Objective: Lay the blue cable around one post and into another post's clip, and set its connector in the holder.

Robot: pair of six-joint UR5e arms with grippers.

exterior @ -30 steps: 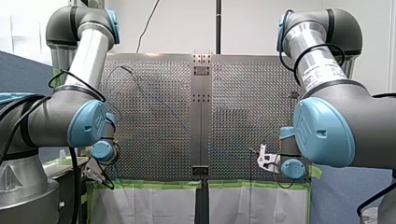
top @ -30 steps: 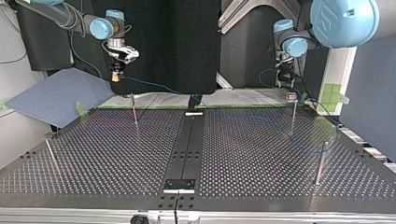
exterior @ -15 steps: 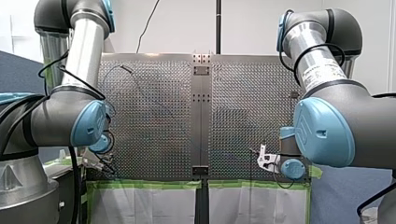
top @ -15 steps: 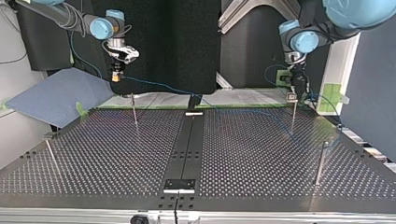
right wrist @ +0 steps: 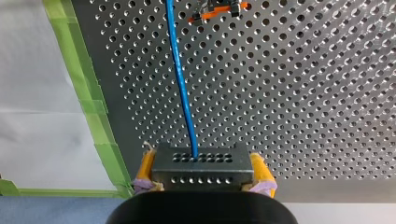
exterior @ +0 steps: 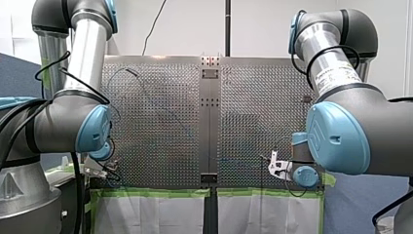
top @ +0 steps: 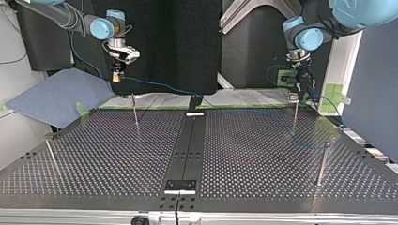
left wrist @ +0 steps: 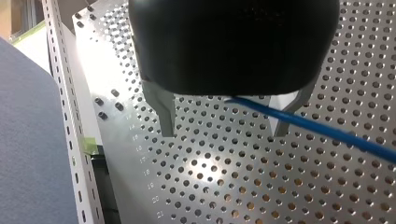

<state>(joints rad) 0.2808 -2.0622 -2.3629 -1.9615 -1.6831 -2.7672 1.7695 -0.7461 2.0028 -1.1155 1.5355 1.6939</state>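
Meanwhile my left arm has swung across in the past second. In the top view its left claw has come down from further back to just above and beside the clipped post at that view's right. In the front view its upper link has leaned away towards the left edge. Its own wrist view shows the metal fingers spread apart and released, gripping nothing. The blue cable slants out from under the palm and passes in front of one finger, over the perforated surface.

My right arm has not moved. The right claw hangs above the far edge at the top view's left, its yellow pads clenched on the connector, a dark block with rows of holes. The cable leaves the connector and runs ahead towards an orange-and-black fitting; I cannot tell whether that is the holder.

From there the cable crosses the back of the surface and slackens into a loose loop near the nearer post, and that loop has drifted slightly. It looks like the routing is only partly done: the cable goes around the nearer post but is not in the clip, and the left claw seems to be lining up to take hold of it there
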